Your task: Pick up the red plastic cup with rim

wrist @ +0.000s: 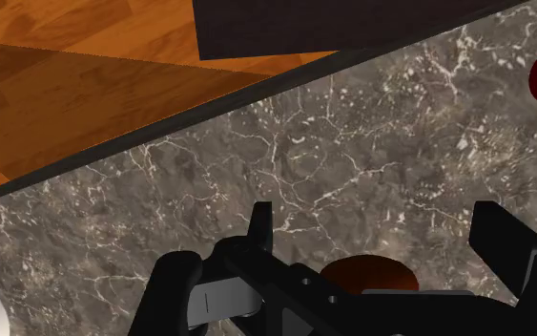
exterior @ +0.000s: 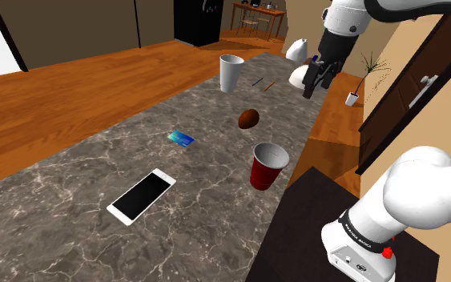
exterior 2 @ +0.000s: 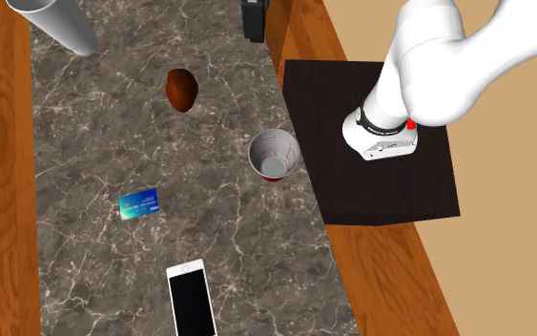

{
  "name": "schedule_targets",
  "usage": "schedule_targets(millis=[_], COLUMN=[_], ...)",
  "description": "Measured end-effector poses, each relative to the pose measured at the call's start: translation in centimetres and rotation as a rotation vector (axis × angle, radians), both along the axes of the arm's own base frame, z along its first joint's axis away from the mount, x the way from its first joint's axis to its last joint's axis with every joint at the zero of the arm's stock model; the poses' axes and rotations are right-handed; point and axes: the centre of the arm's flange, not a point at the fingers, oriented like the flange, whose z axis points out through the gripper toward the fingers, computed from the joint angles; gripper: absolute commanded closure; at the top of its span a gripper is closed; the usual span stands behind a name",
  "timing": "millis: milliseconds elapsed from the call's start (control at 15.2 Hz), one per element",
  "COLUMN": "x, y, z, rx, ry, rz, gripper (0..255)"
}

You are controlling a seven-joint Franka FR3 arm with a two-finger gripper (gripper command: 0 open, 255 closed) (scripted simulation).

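Overhead, red cup [exterior 2: 274, 155] upright on counter [exterior 2: 94, 267]; shoulder view: gripper [exterior: 317, 86] open, well apart.

Red cup [exterior 2: 274, 155] upright nr counter [exterior 2: 94, 134] edge, beside stand [exterior 2: 352, 196]; card [exterior 2: 140, 204], phone [exterior 2: 191, 301] apart.

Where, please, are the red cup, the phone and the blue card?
red cup [exterior: 266, 175], shoulder view, its red side wall.
phone [exterior 2: 192, 304], second exterior view, its black screen.
blue card [exterior 2: 140, 204], second exterior view, its face.
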Motion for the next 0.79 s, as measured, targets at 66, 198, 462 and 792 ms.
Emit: schedule_targets(millis=[66,198,462,792], x=[0.0,-0.3,-1.0,-2.1], y=[0.0,1.5,6.1,12.1], z=[0.0,-0.8,-2.9,-5.7], rx=[0.0,-0.003,-0.014,-0.028], ry=[0.0,-0.003,-0.012,-0.025], rz=[0.0,0.001,0.004,0.006], gripper=[0,0,0,0])
